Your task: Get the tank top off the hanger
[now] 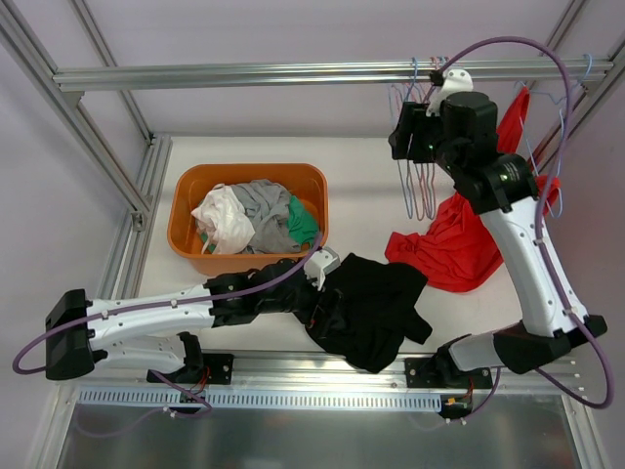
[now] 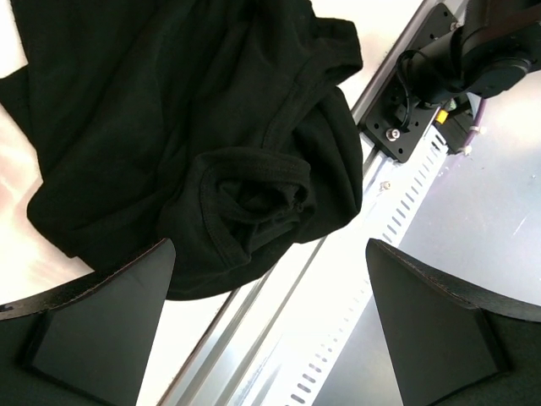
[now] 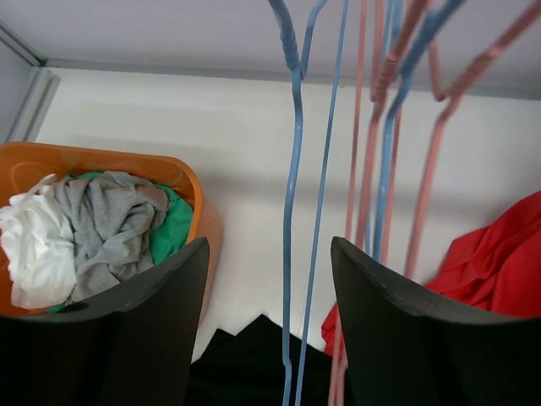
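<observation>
Currently, locate the black tank top (image 1: 376, 303) at lower centre of the top view: off any hanger, crumpled on the tabletop (image 1: 371, 186), close to the front edge, between the two arm bases. Note a rib-edged opening bunched up at the middle of the left wrist view.

Left tool (image 2: 270, 254): poised directly over the tank top, jaws spread wide, nothing gripped. Cannot tell from either view whether the fingertips touch the fabric.

Right tool (image 3: 269, 254): raised to the upper right of the top view, just beside the wire hangers (image 1: 422, 186) suspended from the overhead rail (image 1: 293, 73). Jaws parted, closed on nothing. In the right wrist view, see a blue hanger (image 3: 292, 127) hanging in line with the gap between the fingers, with pink hangers (image 3: 432, 169) to its right. Contact with either finger not discernible.

Find the red garment (image 1: 459, 244) at the right of the top view: upper part reaching up toward the rail behind the right arm, lower part spread on the tabletop just beside the tank top. Cannot tell what holds its upper end.

Find the orange basket (image 1: 244, 173) at centre left of the top view, up and left of the tank top, holding white, grey and green clothing.
</observation>
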